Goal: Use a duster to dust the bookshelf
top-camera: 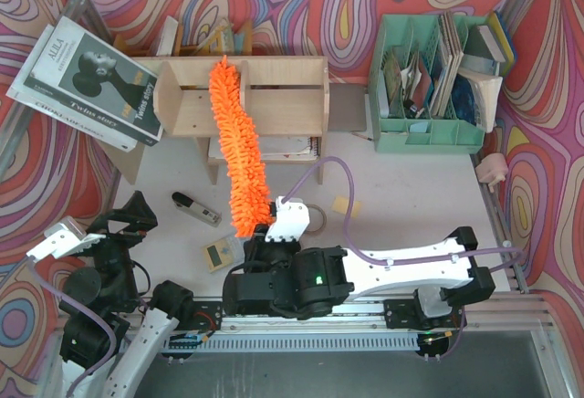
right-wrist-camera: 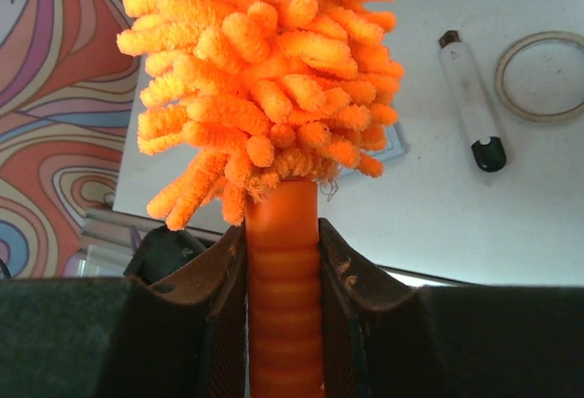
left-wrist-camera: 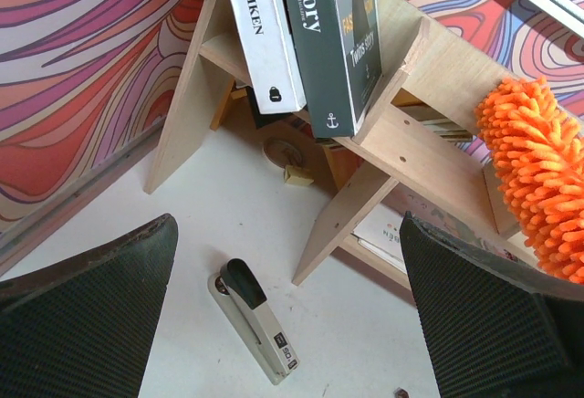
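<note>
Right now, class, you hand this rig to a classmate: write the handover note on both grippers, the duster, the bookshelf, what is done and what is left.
Left gripper: open, empty, raised in front of the left end of the bookshelf.
Right gripper: shut on the handle of the duster.
Duster head lies across the bookshelf top, left of middle.
Done: duster grasped, head on the top.
To do: sweep the top and compartments; dusted area cannot be told.

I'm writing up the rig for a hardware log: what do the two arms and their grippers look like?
Both the left arm and the right arm have black joint housings, white links and a lavender cable. A green light glows on the right arm. The left gripper has broad black fingers with mesh-textured pads; the right gripper has dark fingers scuffed brown inside.
</note>
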Robot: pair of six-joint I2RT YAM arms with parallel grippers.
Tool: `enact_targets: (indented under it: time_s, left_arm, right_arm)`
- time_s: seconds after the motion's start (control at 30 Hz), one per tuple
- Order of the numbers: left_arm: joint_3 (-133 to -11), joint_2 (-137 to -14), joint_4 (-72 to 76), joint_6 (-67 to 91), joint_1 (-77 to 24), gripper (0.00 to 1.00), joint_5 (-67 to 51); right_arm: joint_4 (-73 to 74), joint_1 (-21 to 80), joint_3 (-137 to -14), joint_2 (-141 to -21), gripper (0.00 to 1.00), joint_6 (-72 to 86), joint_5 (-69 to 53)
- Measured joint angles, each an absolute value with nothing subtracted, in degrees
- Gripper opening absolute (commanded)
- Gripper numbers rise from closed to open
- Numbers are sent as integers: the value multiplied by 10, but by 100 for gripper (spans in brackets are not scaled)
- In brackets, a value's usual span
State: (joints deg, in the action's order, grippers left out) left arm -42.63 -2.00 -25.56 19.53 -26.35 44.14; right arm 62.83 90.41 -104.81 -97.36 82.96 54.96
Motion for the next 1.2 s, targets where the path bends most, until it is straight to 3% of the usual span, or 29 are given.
enact_targets:
  time_s: [0.5,0.9,1.2]
  left_arm:
    - [-426,-20,-255,196,-263,98,433]
    - [-425,-24,-255,200,-263,98,426]
    - [-424,-34,-255,200,-263,98,424]
  right_arm:
    - [551,910,-1031,-1079,0,898,555]
    - [453,935,-1034,-1079,0,811,611]
    - [466,933,-995,-1067,0,872,596]
